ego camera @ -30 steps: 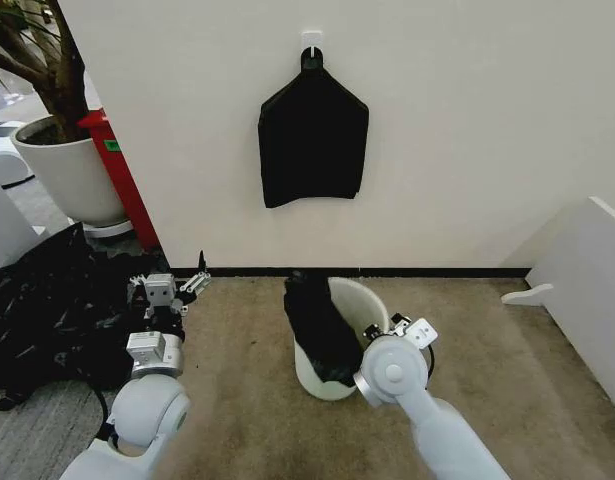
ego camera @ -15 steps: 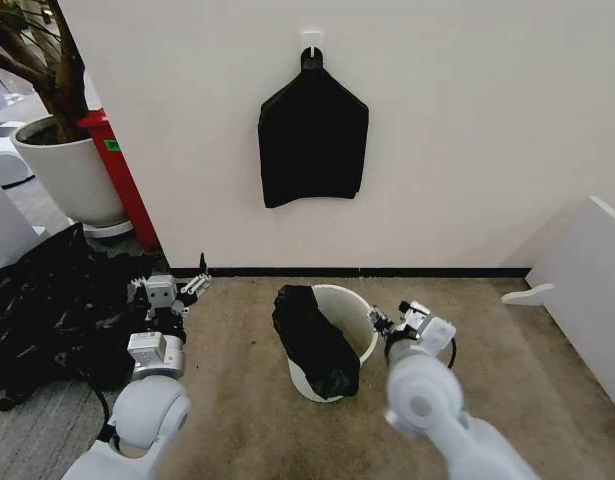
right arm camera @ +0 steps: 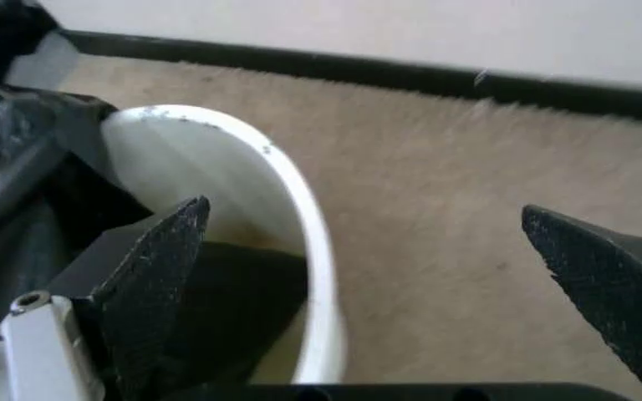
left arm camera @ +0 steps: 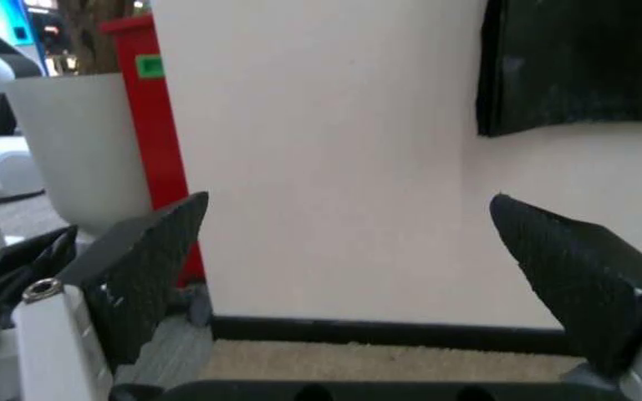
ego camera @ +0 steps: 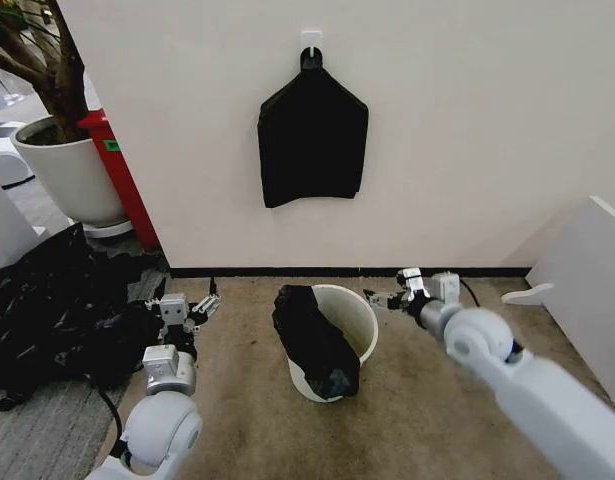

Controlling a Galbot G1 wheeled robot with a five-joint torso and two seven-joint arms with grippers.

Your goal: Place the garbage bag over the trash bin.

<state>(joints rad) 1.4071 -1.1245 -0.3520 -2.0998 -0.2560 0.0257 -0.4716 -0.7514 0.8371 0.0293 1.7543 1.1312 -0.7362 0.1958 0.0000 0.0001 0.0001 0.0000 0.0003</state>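
trash bin (ego camera: 359,312): left side hidden under garbage bag (ego camera: 313,338) | black heap (ego camera: 47,310): cut by left edge

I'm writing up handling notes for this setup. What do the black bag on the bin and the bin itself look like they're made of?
The garbage bag looks like thin plastic film: glossy black, wrinkled, slumping limply over one side of the rim. The trash bin looks like rigid moulded plastic: smooth cream-white wall, even rolled rim, soft sheen; glazed ceramic can't be ruled out by look alone.
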